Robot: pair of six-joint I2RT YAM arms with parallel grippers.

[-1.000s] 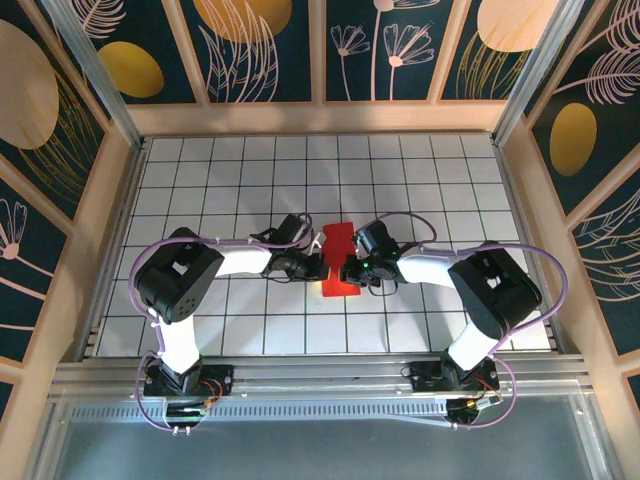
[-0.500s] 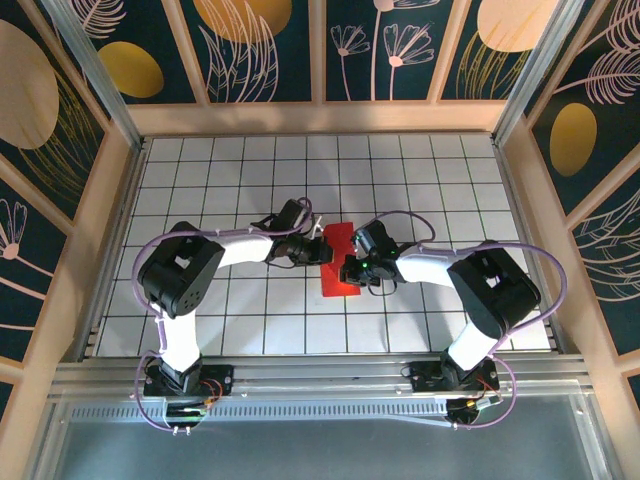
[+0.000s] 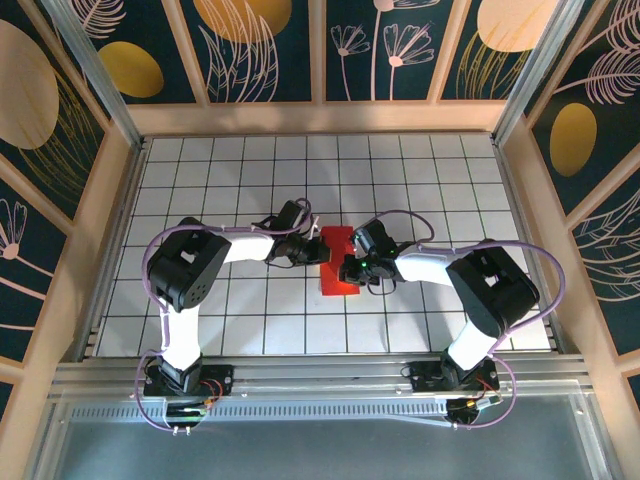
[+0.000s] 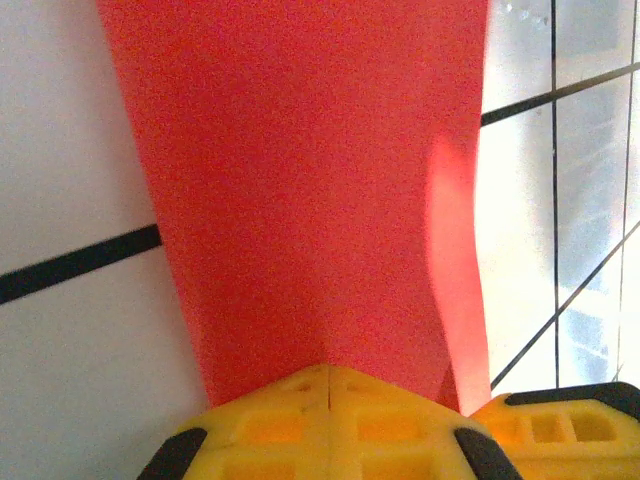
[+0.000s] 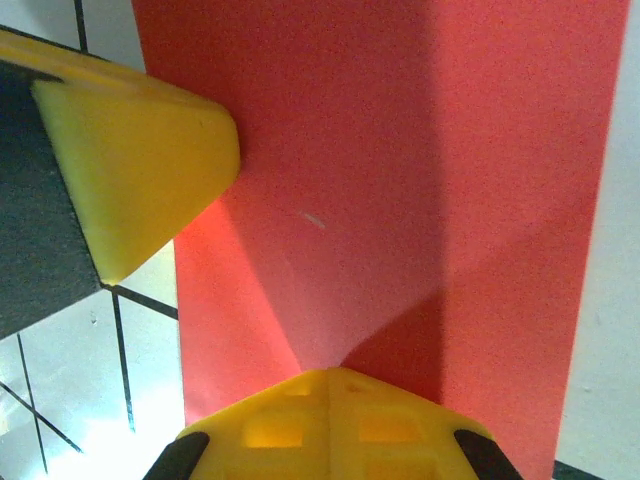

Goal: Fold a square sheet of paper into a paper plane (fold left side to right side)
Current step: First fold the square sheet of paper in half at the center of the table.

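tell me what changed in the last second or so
The left pincer slid along the left edge of the red paper, away from the arm bases, and its elbow swung slightly. Nothing was taken hold of or let go. The right pincer stayed shut and pressed on the paper, which lay where it was.

Red paper (image 3: 337, 262) — narrow folded strip — flat mid-table.

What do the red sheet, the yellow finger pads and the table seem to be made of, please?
Red sheet: likely thin paper, matte; it lies flat with a soft crease. Finger pads: apparently moulded yellow plastic or rubber, satin, with hollow pockets. Table: smooth white board with black grid lines, faintly reflective; exact material unclear.
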